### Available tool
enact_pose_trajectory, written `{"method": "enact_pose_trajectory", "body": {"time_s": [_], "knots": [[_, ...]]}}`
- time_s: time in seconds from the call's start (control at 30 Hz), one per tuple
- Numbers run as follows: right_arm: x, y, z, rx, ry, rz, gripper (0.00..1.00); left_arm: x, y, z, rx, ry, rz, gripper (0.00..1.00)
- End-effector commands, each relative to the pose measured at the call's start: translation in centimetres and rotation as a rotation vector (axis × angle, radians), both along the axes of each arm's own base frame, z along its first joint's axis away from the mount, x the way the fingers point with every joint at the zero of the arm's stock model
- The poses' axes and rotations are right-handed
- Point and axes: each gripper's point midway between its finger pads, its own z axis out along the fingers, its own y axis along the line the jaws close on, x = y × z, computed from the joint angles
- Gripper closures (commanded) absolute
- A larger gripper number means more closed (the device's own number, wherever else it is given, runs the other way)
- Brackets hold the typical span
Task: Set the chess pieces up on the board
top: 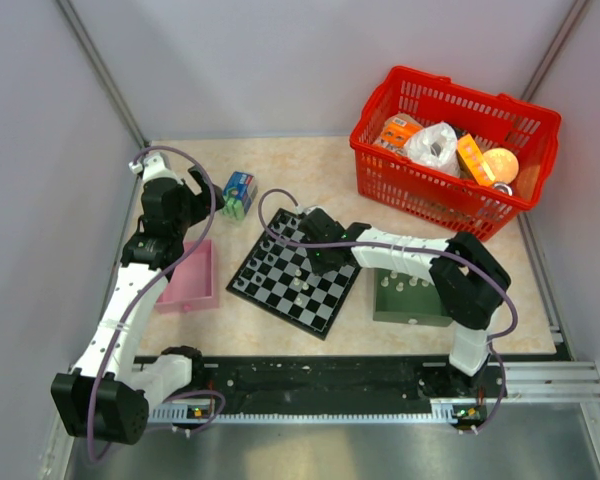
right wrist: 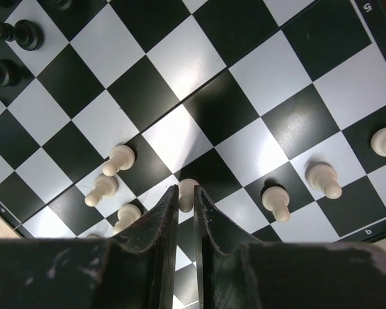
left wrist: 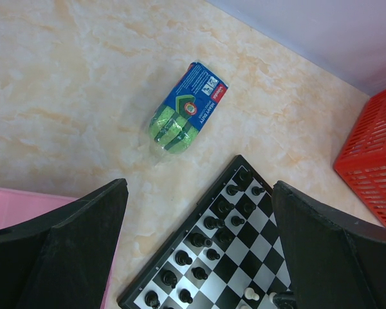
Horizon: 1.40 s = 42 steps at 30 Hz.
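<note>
Over the board, toward its 2 o'clock edge from above, I am seeing my right gripper pinching a pale pawn between nearly closed fingers. Dark pieces are standing along the 10 o'clock edge, and other pawns are standing around the gripper. At 10 o'clock, my left gripper is hanging wide open, holding nothing.

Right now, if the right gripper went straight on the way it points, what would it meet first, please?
The pale whitish chess pawn at the right gripper's tips, then the black-and-silvery checked chessboard beneath; whether it touches already is unclear.
</note>
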Motion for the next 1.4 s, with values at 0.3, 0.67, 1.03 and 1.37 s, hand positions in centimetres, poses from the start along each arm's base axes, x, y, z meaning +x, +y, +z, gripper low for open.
{"method": "enact_pose_trajectory", "body": {"time_s": [0.3, 0.67, 1.03, 1.37], "knots": [[-0.1, -2.3, 2.6, 0.006, -0.079, -0.078, 0.87, 0.7, 0.0, 1.2, -0.015, -0.052, 0.001, 0.01], [0.3, -3.5, 1.8, -0.015, -0.076, -0.108, 0.87, 0.6, 0.0, 1.1, -0.016, -0.052, 0.003, 0.01], [0.4, -3.4, 1.8, -0.016, -0.079, -0.105, 0.82, 0.6, -0.1, 1.0, -0.019, -0.05, -0.002, 0.01], [0.6, -2.5, 3.9, 0.033, -0.099, -0.076, 0.72, 0.6, -0.1, 1.1, -0.016, -0.053, -0.001, 0.01]]}}
